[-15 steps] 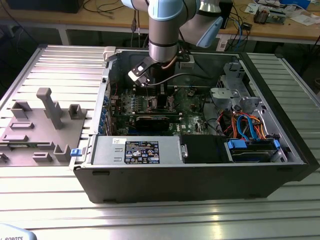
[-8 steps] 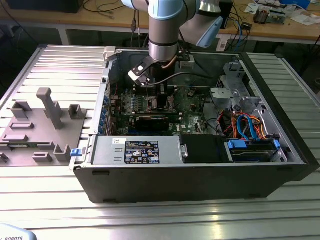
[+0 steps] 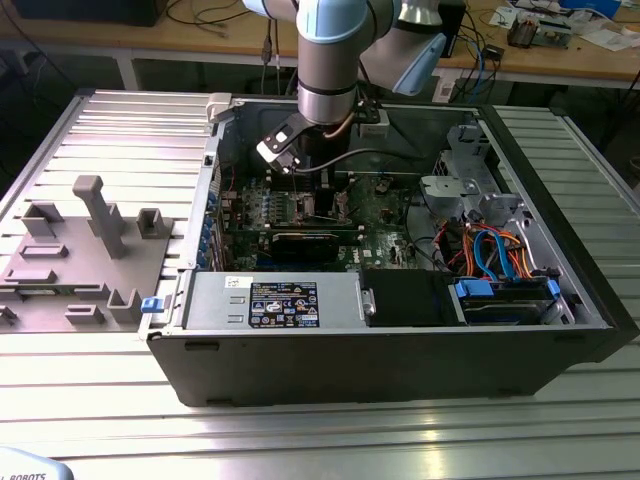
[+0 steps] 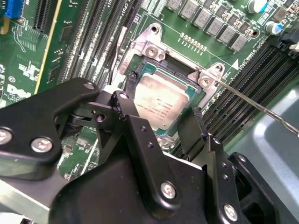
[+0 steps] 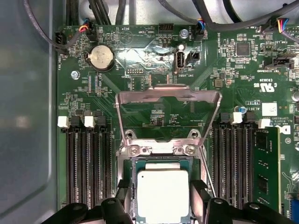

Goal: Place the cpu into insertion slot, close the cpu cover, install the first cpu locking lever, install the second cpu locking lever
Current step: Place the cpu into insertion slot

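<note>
You get bright, even overhead light in the exterior view, with glare streaks on the ribbed metal table (image 3: pixel 320 430). In both wrist views the close gripper body blurs softly, while the cpu (image 5: pixel 162 195) lid flares nearly white only in the first.

Pale blue and silver arm (image 3: pixel 328 50) carries a black screw-studded gripper (image 4: pixel 161 116).

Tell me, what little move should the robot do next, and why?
Probably open a bit wider and lift straight up. The cpu already looks seated in the insertion slot, with the gripper fingers either side of it, while the cpu cover still stands flipped open behind the slot. Backing off would leave room to close it.
</note>
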{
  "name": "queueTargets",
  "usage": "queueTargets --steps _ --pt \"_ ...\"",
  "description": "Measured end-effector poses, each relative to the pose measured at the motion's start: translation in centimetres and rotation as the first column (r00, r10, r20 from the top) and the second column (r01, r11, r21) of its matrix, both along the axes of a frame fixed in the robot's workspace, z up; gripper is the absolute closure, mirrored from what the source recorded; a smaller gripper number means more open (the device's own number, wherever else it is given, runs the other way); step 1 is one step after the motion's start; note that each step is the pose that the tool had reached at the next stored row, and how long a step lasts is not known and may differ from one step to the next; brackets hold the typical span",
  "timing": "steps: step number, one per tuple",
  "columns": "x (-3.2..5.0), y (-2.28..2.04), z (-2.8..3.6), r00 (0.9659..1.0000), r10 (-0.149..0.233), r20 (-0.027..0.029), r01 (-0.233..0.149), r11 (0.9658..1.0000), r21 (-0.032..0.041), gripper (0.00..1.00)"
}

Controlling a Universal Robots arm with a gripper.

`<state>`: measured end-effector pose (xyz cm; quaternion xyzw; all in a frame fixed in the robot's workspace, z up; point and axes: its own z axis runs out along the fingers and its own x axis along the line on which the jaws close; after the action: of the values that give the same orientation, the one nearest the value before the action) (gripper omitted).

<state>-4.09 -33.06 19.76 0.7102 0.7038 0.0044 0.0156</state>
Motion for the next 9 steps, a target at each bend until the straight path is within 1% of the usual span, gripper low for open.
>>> queueTargets --steps 7,9 --pt "0.00 -0.01 0.14 1.0000 0.000 -0.0001 0.000 1.0000 0.0000 0.38" --pt "0.00 -0.09 0.16 1.0000 0.000 -0.0002 0.000 1.0000 -0.0004 0.38"
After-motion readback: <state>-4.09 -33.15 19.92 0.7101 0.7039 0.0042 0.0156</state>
